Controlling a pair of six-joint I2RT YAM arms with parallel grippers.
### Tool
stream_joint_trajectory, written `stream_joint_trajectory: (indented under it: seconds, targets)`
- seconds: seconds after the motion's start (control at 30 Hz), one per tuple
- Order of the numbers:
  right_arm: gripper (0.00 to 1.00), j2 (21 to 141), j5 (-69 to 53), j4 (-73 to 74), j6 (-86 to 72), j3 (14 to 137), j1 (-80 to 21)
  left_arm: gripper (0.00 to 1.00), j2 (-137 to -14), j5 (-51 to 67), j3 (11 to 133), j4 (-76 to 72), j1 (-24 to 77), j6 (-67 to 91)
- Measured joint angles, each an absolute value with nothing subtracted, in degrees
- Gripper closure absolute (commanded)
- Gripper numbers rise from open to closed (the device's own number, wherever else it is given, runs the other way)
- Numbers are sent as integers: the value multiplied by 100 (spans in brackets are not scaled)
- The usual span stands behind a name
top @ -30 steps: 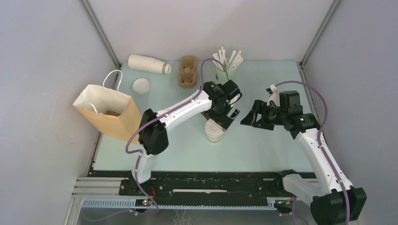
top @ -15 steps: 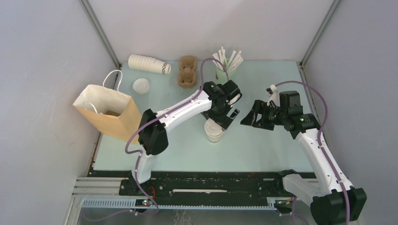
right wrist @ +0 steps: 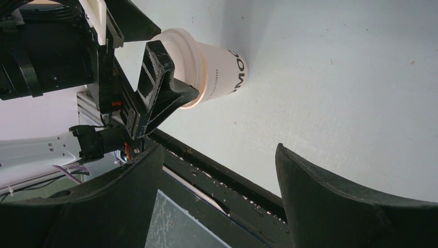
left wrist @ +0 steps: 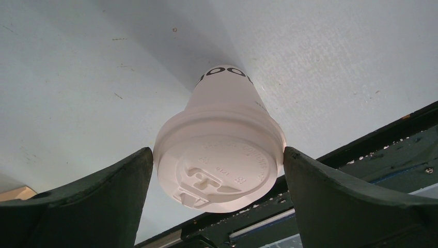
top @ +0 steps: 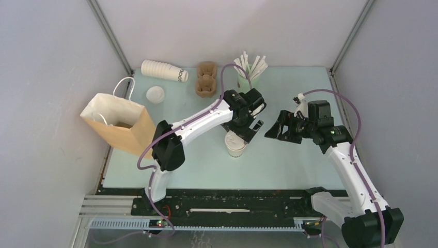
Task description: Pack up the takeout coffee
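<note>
Cream-white and lettered dark near its base, the takeout coffee cup (top: 236, 146) is seen standing upright near the middle of the pale green worktop (top: 289, 165), with its white lid (left wrist: 219, 173) pressed on. The left gripper (left wrist: 218, 152) is held over it with its fingers (left wrist: 103, 191) spread wide, one on each side of the lid rim. The rim is met so closely that contact cannot be ruled in or out, and the cup is not lifted. Just to the right, the right gripper (right wrist: 218, 150) is poised near the cup, its fingers (right wrist: 330, 201) parted widely with nothing held between them. A brown paper bag (top: 119, 124) is stood open at the left edge. Along the far side, a stack of nested cups (top: 164, 70), a loose lid (top: 155, 94), a cardboard carrier (top: 206, 79) and a green cup of sticks (top: 247, 78) are laid out.
</note>
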State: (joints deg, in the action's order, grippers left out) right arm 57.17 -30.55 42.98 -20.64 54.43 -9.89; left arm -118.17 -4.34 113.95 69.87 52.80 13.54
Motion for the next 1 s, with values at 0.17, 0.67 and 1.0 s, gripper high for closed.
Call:
stream_joint_trajectory:
  seconds: [0.17,0.67,1.0]
  targets:
    - [12,5658,-3055,4289,-2069,5382,-996,0,-11808,-434,11391,6989,5306,1376]
    - [13,5631,-3055,4285,-2067,5349,-998,0,-11719,-539,11144,6976,5341,1406]
    - [13,5616,-3055,4285,-2067,5352,-1022,0,-11721,-545,11155,6978,5345,1393]
